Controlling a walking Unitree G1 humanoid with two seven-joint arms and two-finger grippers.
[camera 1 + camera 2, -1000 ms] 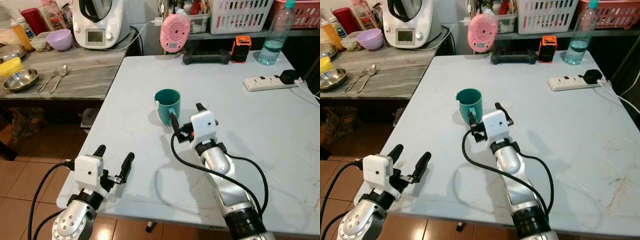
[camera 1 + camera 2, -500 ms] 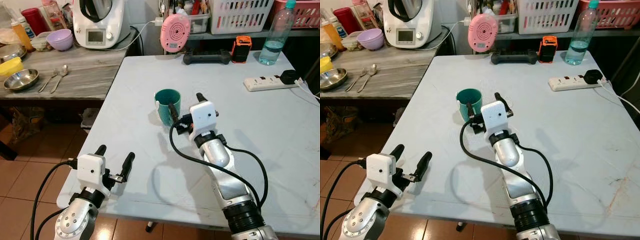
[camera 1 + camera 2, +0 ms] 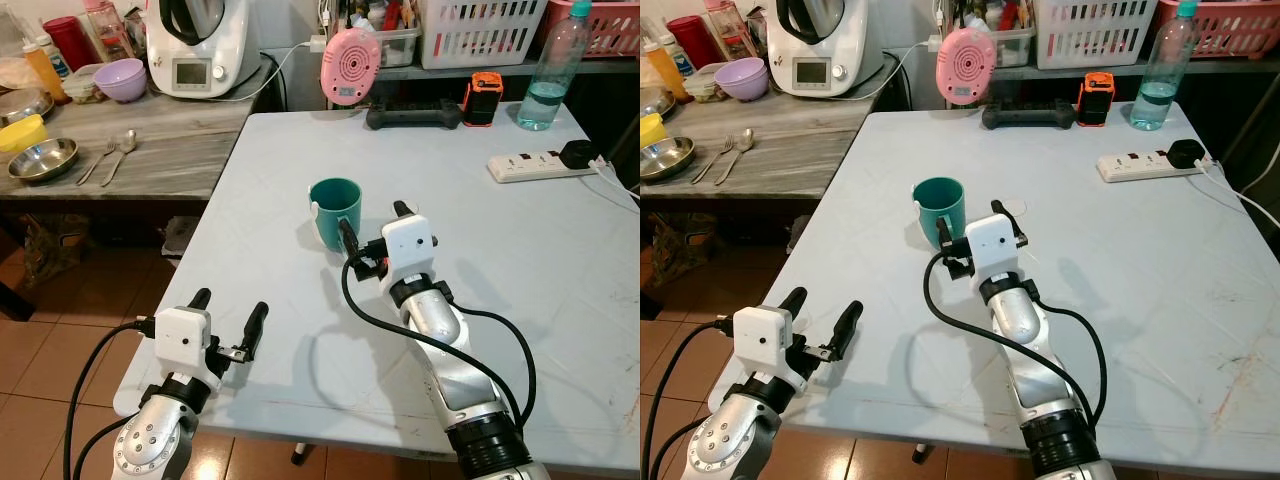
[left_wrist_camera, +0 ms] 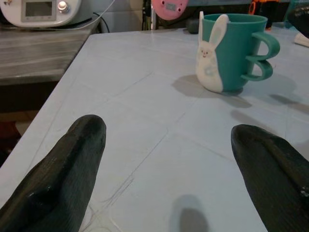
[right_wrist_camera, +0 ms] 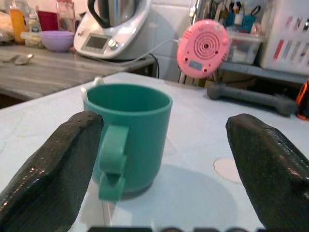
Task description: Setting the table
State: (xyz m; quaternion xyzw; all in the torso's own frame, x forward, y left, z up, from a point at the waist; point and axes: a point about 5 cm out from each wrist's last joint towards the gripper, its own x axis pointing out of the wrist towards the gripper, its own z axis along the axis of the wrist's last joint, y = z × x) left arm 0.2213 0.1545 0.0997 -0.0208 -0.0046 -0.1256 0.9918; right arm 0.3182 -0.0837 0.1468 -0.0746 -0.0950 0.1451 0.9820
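Note:
A teal mug (image 3: 334, 210) with a white rabbit figure on its side stands upright on the pale table (image 3: 520, 270). My right gripper (image 3: 373, 225) hovers just in front of it, to the right, open, its left finger beside the mug's handle. In the right wrist view the mug (image 5: 130, 130) sits just ahead of the two fingers, toward the left one, untouched. My left gripper (image 3: 230, 310) is open over the table's near left corner, with nothing in it. Its wrist view shows the mug (image 4: 231, 53) well ahead.
On the counter to the left lie a steel bowl (image 3: 42, 158), a fork and spoon (image 3: 112, 152) and a purple bowl (image 3: 122, 77). A pink round device (image 3: 350, 65), a water bottle (image 3: 548, 75) and a power strip (image 3: 530, 165) line the table's far side.
My right gripper reached forward beside the mug half a second ago and has drawn back a little. The mug and the left gripper have stayed put.

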